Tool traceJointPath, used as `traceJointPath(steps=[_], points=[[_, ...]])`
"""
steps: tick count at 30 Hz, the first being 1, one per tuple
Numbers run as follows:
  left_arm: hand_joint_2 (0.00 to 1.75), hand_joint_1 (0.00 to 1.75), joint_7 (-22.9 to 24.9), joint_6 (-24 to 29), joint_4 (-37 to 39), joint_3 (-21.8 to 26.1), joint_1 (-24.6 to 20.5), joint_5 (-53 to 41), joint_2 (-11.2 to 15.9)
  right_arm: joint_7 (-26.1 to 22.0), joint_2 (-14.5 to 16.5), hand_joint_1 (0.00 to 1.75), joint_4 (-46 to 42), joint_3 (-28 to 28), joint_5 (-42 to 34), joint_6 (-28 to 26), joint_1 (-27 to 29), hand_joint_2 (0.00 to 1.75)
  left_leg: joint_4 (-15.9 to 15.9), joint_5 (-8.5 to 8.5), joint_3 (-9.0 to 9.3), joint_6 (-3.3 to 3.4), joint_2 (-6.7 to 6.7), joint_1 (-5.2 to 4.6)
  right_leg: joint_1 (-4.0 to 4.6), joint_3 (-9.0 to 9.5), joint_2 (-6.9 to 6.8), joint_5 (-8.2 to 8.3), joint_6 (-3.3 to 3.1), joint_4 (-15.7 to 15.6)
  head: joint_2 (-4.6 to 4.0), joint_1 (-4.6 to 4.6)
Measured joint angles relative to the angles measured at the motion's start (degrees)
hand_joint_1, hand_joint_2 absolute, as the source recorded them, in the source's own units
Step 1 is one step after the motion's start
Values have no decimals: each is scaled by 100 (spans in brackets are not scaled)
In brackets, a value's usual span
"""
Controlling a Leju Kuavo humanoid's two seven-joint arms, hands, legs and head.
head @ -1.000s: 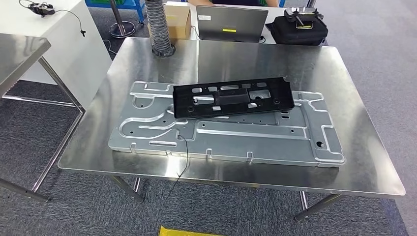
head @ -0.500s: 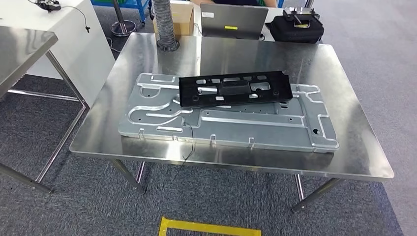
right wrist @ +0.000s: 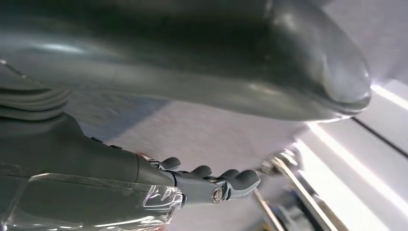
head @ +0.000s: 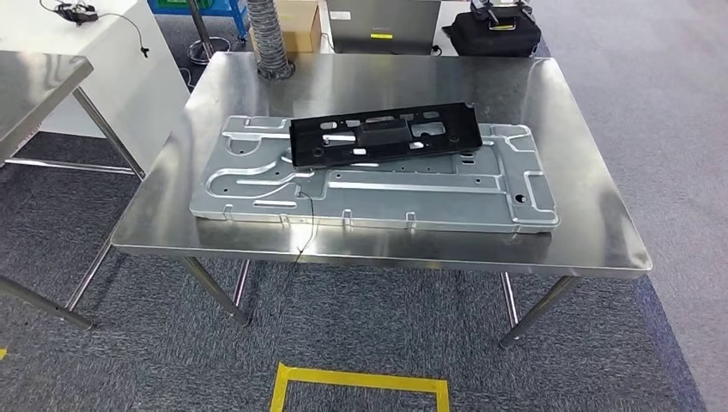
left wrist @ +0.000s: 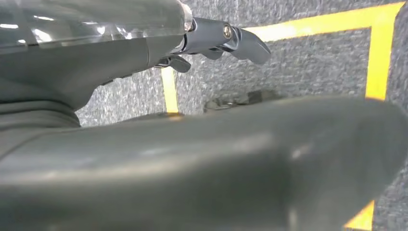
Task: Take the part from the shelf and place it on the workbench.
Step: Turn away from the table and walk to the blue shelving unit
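The black plastic part [head: 384, 135], long and flat with cut-outs, lies on the far half of a large stamped silver plate [head: 429, 193] on the steel workbench [head: 575, 232]. My left hand [left wrist: 159, 53] hangs over grey carpet with yellow tape, its fingers [left wrist: 235, 41] stretched out and holding nothing. My right hand [right wrist: 144, 173] also hangs free, fingers [right wrist: 226, 180] slightly bent and apart, with nothing in them. Both hands are away from the bench.
A thin black cable [head: 307, 225] runs off the plate over the bench's front edge. A ribbed hose [head: 262, 34], a cardboard box [head: 300, 21], a laptop [head: 378, 30] and a black bag [head: 494, 30] stand behind the bench. Another steel table [head: 34, 81] is at left. Yellow floor tape [head: 360, 382] lies in front.
The whole picture has shifted: the camera has drawn back from the bench, which now looks smaller and higher, and more floor with yellow tape shows. The part on the plate has not moved.
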Motion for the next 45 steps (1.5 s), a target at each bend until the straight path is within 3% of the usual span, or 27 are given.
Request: traceJointPath(steps=[2,3,4,6,8,10,12,13,15,17,18,19,20,21,23,24,27,29,32,33,35,37,39,40,42,44,45], points=[[0,0,-2,3,0,-1,3,1,0,63,38,0,313,0,-19,-114,-4,0,709,-412,-171,-17,0,3,30,-147,-4,107,-29,12,0,0],[0,0,-2,4,0,-2,5,2,0,104,58,0,449,0,-23,-155,-5,0,887,-435,-159,-14,0,3,46,-226,-4,160,-33,23,1,0],[0,0,-2,5,0,-2,6,3,0,149,79,0,569,0,-26,-191,-5,0,868,-342,-52,0,0,2,60,-302,-4,209,-33,35,1,0],[0,0,-2,9,0,-2,1,5,1,237,124,0,782,0,-27,-255,-7,0,264,-47,447,69,-1,-10,88,-434,0,303,-26,58,1,0],[0,0,-2,16,0,-3,-12,4,8,328,181,0,980,0,-29,-316,-9,0,-572,31,1013,154,-2,-37,114,-511,3,394,8,71,1,0],[0,0,-3,24,0,-6,-18,-3,15,401,238,0,1152,0,-36,-373,-23,0,-952,5,1210,205,0,-65,109,-538,1,486,70,62,1,0],[0,0,7,26,0,-16,-15,-18,11,466,299,0,1299,0,-45,-438,-38,0,-1002,108,1148,266,12,-60,89,-564,3,517,142,57,1,0],[0,0,14,29,0,-27,-17,-29,9,494,331,0,1366,0,-50,-468,-38,0,-1025,174,1105,311,20,-53,81,-604,6,412,171,130,0,0],[0,0,28,36,0,-52,-24,-50,7,539,402,0,1493,0,-56,-506,-45,0,-1053,310,977,371,35,-38,62,-768,8,-84,216,607,0,0],[0,0,38,39,0,-81,-22,-60,7,579,467,0,1598,0,-54,-527,-63,0,-1034,417,822,380,41,-40,52,-955,7,-554,254,1344,-1,0],[0,0,42,40,0,-94,-21,-62,7,595,500,0,1643,0,-52,-538,-67,0,-1012,467,735,372,44,-40,42,-974,6,-605,272,1596,0,0],[0,0,46,42,0,-106,-20,-64,6,608,526,0,1678,0,-50,-548,-70,0,-980,512,647,361,45,-38,30,-906,6,-536,287,1669,-1,0],[0,0,49,44,0,-115,-19,-67,5,620,546,0,1705,0,-49,-555,-73,0,-941,551,559,344,45,-34,15,-746,4,-392,300,1550,0,0],[0,0,53,46,0,-124,-19,-69,5,632,560,0,1725,0,-49,-558,-80,0,-890,582,474,322,44,-29,-1,-472,2,-234,310,1212,1,0],[0,0,57,51,0,-134,-22,-71,5,655,579,0,1760,0,-49,-557,-106,0,-783,624,337,268,43,-33,3,87,9,-180,294,385,1,-1],[0,0,58,52,0,-138,-24,-70,5,666,594,0,1779,0,-49,-555,-114,0,-740,648,292,234,44,-36,16,258,14,-221,266,95,1,-1],[0,0,60,54,0,-141,-15,-63,7,693,631,0,1824,0,-49,-553,-107,0,-695,715,237,121,41,-31,39,260,9,-231,125,-49,0,0],[0,0,60,55,0,-142,-6,-60,7,701,643,0,1842,0,-49,-552,-116,0,-462,461,135,52,23,-16,25,182,-11,-140,19,-60,0,0],[0,0,52,59,0,-142,-1,-44,7,759,663,0,1883,1,-44,-521,-126,0,562,-290,-165,-4,11,12,47,3,-25,6,-49,-51,-1,0],[0,0,44,62,0,-142,3,-33,7,796,675,0,1902,2,-38,-505,-125,0,833,-386,-201,-10,11,20,56,-64,-26,52,-50,-41,0,0],[0,0,27,68,0,-142,9,-21,7,892,709,0,1947,6,-24,-489,-125,0,802,-227,2,1,11,31,71,-207,-24,134,-40,-4,1,0],[0,0,22,70,0,-142,-1,-32,7,995,754,0,1994,11,-11,-502,-127,0,99,44,528,43,7,32,76,-331,-20,200,-13,47,1,-1],[0,0,25,71,0,-142,-26,-52,10,1090,813,0,2043,18,3,-536,-129,0,-626,65,986,98,-4,10,86,-404,-20,267,43,80,1,-1],[0,0,29,72,0,-142,-36,-59,11,1131,846,0,2070,21,16,-552,-131,0,-807,28,1074,124,-9,-3,84,-421,-22,304,79,83,1,-1],[0,0,38,73,0,-142,-37,-63,13,1190,902,0,2114,25,40,-570,-131,0,-908,61,1061,194,-7,-14,73,-442,-20,373,157,76,1,-1],[0,0,44,73,0,-143,-36,-66,12,1213,941,0,2144,26,50,-573,-118,87,-951,164,993,291,13,-6,58,-505,-3,219,219,204,1,0],[0,0,45,72,0,-144,-39,-67,11,1228,952,0,2155,26,55,-574,-112,131,-967,221,943,333,23,0,52,-578,4,0,246,410,1,0]])
